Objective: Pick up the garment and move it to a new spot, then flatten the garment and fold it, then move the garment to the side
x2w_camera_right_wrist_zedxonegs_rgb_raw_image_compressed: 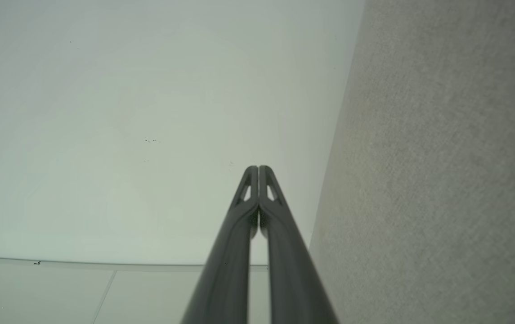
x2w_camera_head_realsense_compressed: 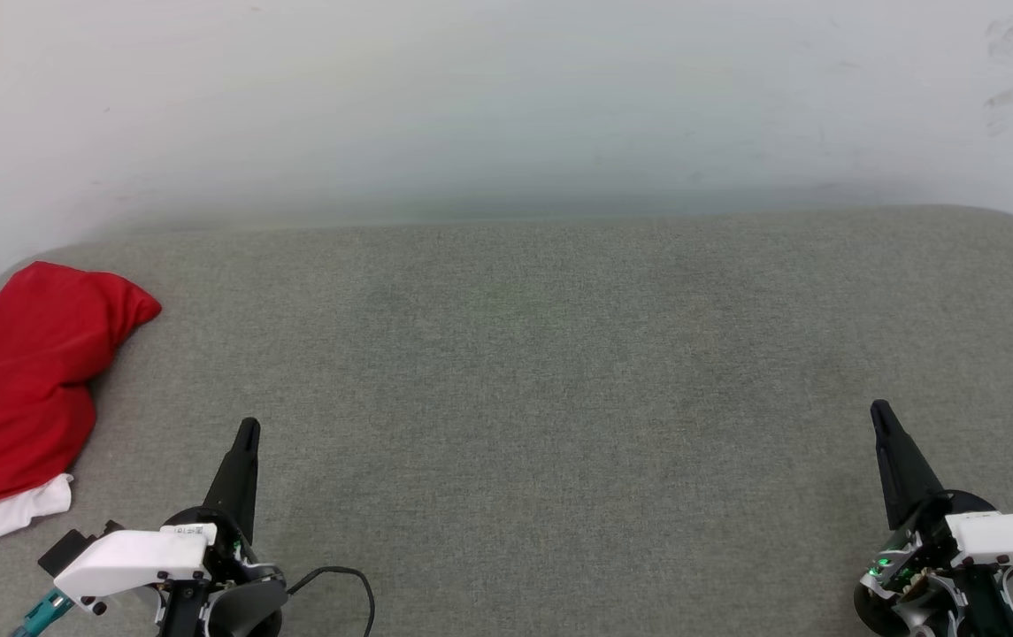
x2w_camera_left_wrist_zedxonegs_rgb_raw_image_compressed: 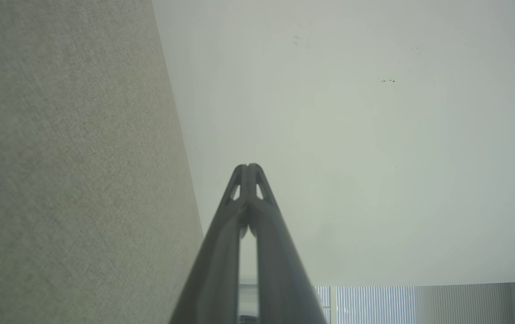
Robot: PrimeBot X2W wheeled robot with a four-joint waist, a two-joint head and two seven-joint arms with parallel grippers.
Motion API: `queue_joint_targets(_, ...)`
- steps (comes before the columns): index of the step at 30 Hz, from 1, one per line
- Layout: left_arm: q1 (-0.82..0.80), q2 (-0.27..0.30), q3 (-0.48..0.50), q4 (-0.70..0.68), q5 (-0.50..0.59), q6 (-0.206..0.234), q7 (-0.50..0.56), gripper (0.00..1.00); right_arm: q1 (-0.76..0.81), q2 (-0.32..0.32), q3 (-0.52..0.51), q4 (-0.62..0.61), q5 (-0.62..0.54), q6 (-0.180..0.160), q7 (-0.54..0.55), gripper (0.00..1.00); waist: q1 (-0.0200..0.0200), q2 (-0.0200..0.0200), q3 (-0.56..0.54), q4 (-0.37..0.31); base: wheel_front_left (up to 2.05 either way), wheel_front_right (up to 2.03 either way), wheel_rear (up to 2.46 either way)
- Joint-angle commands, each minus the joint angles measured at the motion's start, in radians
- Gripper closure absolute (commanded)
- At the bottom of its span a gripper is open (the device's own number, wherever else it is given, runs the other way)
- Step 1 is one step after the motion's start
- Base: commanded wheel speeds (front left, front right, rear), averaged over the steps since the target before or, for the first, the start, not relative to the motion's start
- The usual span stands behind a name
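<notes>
Garment [x2w_camera_head_realsense_compressed: 19, 380] first, in the head view: it lies bunched at the far left edge of the grey bench [x2w_camera_head_realsense_compressed: 559, 398], red body uppermost, a white sleeve poking out near the left tool [x2w_camera_head_realsense_compressed: 247, 433] and well apart from the right tool [x2w_camera_head_realsense_compressed: 880, 414]. Both tools have their fingers pressed together, empty. It looks unfolded, so I judge the pick-up is the step in hand: the left tool should spread its fingers, come down on a raised red ridge rather than the thin sleeve, and pinch deep so the cloth cannot slip. Left wrist view: left tool [x2w_camera_left_wrist_zedxonegs_rgb_raw_image_compressed: 248, 168] closed, aimed at the wall [x2w_camera_left_wrist_zedxonegs_rgb_raw_image_compressed: 351, 135]. Right wrist view: right tool [x2w_camera_right_wrist_zedxonegs_rgb_raw_image_compressed: 257, 168] likewise closed, holding nothing.
</notes>
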Motion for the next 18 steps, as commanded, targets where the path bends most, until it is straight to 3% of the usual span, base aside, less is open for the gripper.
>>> queue_joint_targets(1,-0.010,-0.001,0.002,0.000,0.002,-0.005,0.002,1.00,-0.012,0.004,0.000,0.001,-0.005,0.000,0.001,1.00,0.0000,0.0000,0.000,0.000,0.00,0.00,0.00)
queue_joint_targets(18,-0.010,-0.001,0.002,0.000,0.002,-0.005,0.001,1.00,-0.012,0.004,0.000,0.001,-0.005,0.000,0.001,1.00,0.0000,0.0000,0.000,0.000,0.00,0.00,0.00)
